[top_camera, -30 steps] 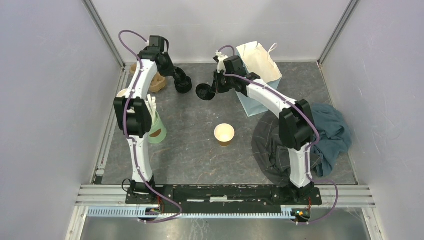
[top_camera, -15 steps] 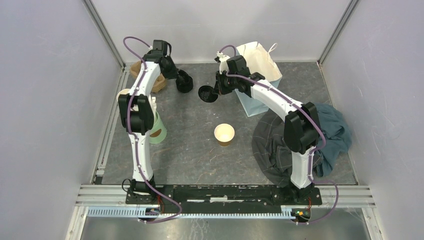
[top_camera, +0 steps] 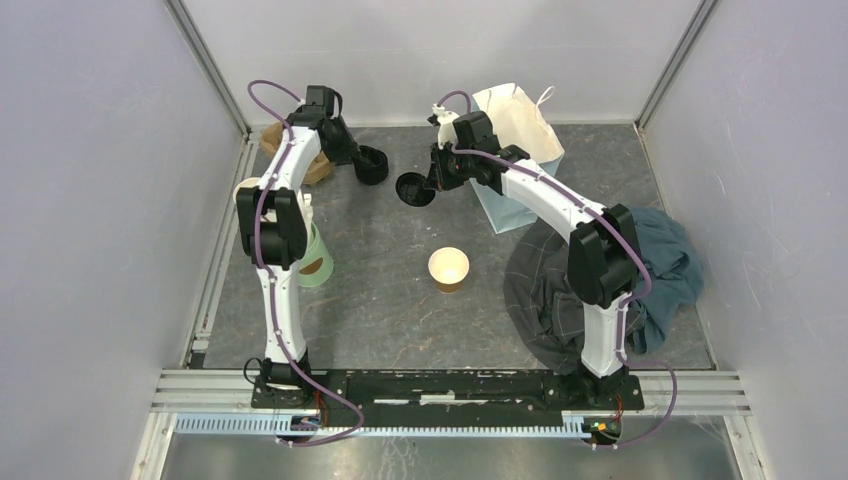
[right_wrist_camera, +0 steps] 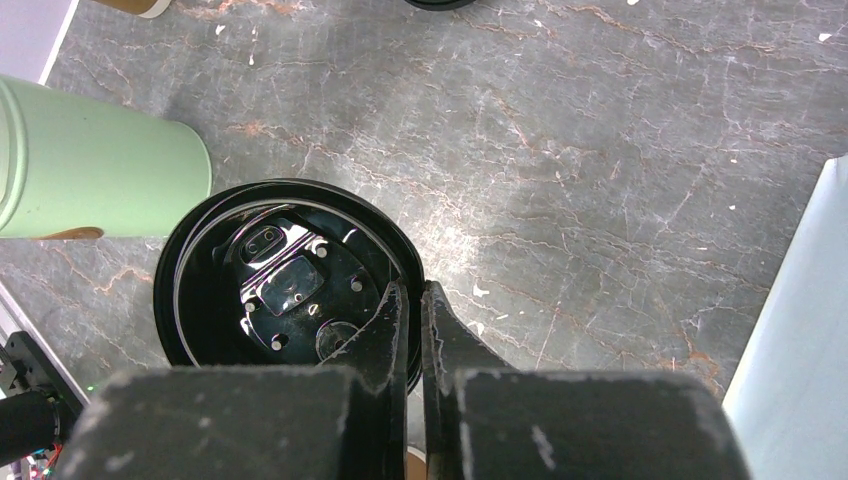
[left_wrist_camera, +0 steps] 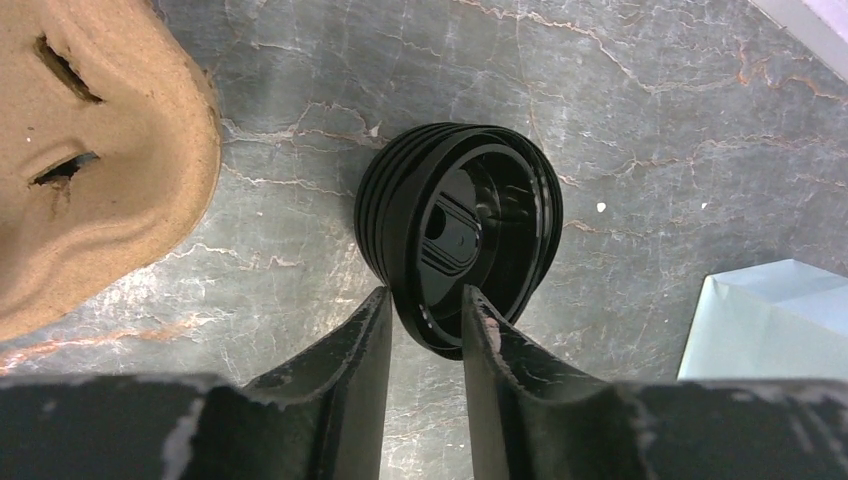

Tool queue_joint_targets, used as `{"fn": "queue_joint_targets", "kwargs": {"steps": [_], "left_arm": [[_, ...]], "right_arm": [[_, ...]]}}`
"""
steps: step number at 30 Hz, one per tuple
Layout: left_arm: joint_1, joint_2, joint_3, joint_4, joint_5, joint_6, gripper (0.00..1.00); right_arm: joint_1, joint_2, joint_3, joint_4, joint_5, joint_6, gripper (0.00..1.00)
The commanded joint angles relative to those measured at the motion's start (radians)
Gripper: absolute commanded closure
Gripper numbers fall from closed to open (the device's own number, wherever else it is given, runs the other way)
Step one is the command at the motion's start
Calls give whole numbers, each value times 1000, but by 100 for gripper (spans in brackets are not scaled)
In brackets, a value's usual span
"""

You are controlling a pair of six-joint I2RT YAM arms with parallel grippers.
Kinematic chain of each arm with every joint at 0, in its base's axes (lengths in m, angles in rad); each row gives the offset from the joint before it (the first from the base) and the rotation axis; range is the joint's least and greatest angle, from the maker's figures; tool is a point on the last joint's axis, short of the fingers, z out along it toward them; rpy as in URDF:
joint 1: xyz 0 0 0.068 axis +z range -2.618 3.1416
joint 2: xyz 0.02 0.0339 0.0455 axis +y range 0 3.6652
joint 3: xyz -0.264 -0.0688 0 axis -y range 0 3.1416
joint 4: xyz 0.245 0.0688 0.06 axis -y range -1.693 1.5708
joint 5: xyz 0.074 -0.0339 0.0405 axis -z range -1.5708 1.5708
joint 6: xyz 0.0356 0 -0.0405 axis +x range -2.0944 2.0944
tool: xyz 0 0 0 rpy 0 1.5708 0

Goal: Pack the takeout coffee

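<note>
right gripper (right_wrist_camera: 414, 296) — pinched on rim of one lid (right_wrist_camera: 280, 275), likely to cap the open cup (top_camera: 449, 268) | left gripper (left_wrist_camera: 425, 302) — parted, straddling lid stack (left_wrist_camera: 470, 210), far left

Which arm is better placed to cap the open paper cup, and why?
Right, probably. The right tool pinches a single black lid by its rim, ready to carry to the open cup. The left tool is at the lid stack, with no single lid lifted free.
</note>
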Motion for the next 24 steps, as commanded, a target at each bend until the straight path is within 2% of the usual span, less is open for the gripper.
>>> {"fn": "queue_joint_targets", "kwargs": {"steps": [1,4,11,18,21,24], "left_arm": [[4,-61,4,6,-7,3,58],[3,-74,12,-10,-22,19,50],[0,-158,14,-47,-37,53,24],[-61,-339,-43,-70,75,44,12],[-128,-454,-125,-47,192,7,10],[-222,-569,-209,-18,244,-30,11]], "right_arm": [[-1,-58,32,-12,-13,-29,97],[-2,-60,41,-22,-13,-34,97],[4,-91,69,-87,-6,-56,96],[17,-171,65,-183,10,-81,95],[21,-223,40,-221,28,-93,95],[28,-295,-11,-240,58,-111,95]]}}
